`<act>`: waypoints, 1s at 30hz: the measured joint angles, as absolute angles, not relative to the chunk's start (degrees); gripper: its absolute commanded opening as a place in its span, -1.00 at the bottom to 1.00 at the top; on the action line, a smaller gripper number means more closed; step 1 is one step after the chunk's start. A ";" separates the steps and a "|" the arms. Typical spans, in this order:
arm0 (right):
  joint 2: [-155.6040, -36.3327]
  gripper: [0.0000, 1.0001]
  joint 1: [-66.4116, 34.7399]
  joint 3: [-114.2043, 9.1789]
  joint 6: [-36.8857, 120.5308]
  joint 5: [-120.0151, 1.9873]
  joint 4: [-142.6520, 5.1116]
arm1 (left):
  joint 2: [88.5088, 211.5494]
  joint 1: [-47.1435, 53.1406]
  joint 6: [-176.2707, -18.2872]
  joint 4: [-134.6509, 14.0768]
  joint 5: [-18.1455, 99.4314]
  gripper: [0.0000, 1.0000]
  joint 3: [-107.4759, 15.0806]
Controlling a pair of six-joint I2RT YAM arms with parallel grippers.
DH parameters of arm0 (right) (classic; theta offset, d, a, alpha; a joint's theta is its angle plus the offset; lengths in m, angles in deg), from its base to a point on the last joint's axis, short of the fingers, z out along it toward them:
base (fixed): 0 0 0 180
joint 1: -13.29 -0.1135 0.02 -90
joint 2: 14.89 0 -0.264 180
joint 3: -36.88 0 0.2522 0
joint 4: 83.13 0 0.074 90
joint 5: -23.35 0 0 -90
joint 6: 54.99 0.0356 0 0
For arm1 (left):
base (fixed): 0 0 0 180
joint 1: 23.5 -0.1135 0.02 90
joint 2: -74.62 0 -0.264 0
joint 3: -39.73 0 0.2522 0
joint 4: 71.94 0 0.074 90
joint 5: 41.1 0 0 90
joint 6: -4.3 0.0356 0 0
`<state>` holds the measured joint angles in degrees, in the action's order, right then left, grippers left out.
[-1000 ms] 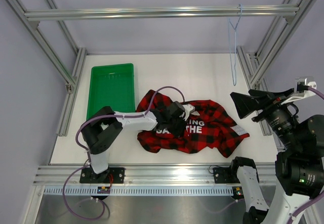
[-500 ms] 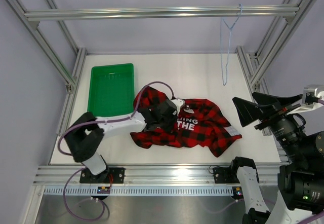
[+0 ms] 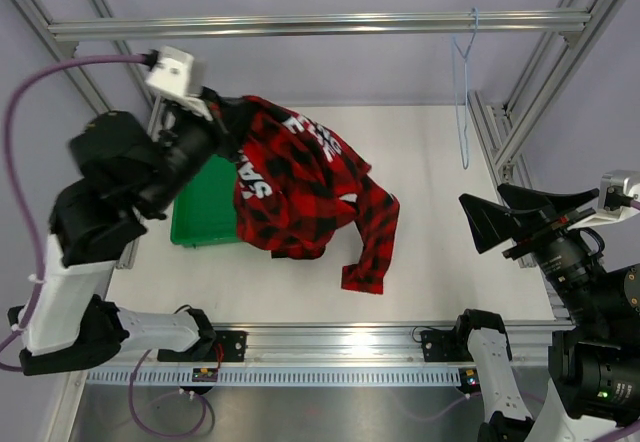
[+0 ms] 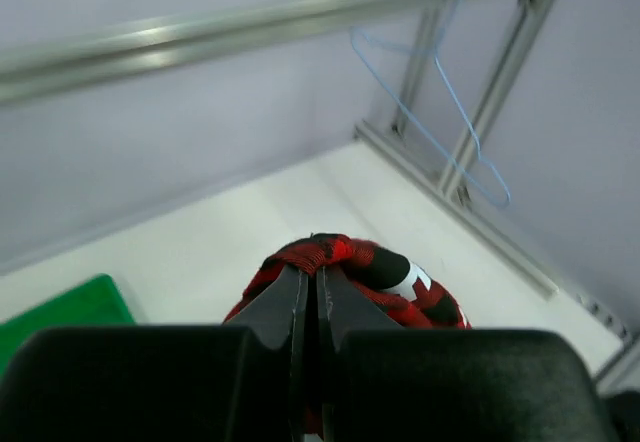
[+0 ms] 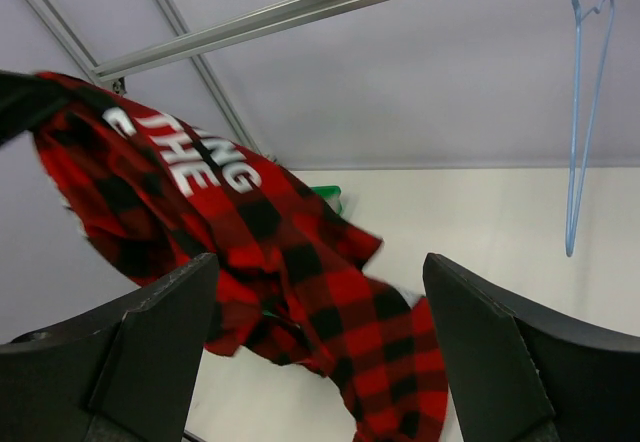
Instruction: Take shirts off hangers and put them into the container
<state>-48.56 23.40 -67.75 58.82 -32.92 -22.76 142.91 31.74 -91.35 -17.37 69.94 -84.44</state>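
- The left gripper point(image 4: 311, 280) is clamped on the red-and-black plaid flannel shirt point(image 3: 290, 187), which dangles over the shallow bright green plastic tray point(image 3: 203, 214).
- The cloth is likely soft, light and floppy, so bunched folds grip best.
- The thin light-blue wire hanger point(image 3: 462, 92) hangs bare.
- The right gripper point(image 5: 318, 272) gapes empty.

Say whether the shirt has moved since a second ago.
Yes. The shirt lay right of the tray; now it hangs from the left gripper, lifted leftward over the tray's right side.

My left arm point(image 3: 100, 212) is up high and bent, and my left gripper point(image 4: 310, 280) is pinched tight on the shirt point(image 3: 300, 187). My right arm point(image 3: 590, 292) is raised at the right side. My right gripper point(image 5: 318, 262) is wide open and holds nothing.
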 measured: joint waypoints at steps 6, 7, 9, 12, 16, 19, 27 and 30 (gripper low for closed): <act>-48.54 0.84 23.36 -67.73 58.84 -32.61 -22.78 | 145.04 31.74 -83.68 -10.37 79.84 -1.00 -103.91; -48.54 0.84 23.36 -67.73 58.84 -32.57 -22.78 | 145.10 31.74 -82.19 -10.24 81.94 -1.00 -105.07; -48.54 0.84 23.33 -67.66 58.86 -32.55 -22.82 | 143.94 31.74 -78.83 -11.57 86.82 -1.00 -103.80; -48.54 0.84 23.29 -67.27 59.15 -32.44 -23.39 | 139.57 31.74 -72.62 -18.00 92.56 -1.00 -94.60; -48.49 0.84 23.20 -66.22 59.45 -31.83 -24.11 | 135.27 31.72 -61.10 -32.05 97.35 -1.00 -82.84; -48.51 0.84 23.16 -65.89 59.48 -31.43 -24.24 | 134.87 31.74 -53.49 -43.90 96.74 -1.00 -79.63; -48.51 0.83 23.14 -63.86 60.09 -30.93 -25.33 | 136.84 31.74 -40.62 -63.72 86.51 -1.00 -78.84; -48.51 0.83 23.03 -62.94 60.44 -30.49 -25.58 | 139.26 31.74 -37.23 -66.96 83.45 -1.00 -82.71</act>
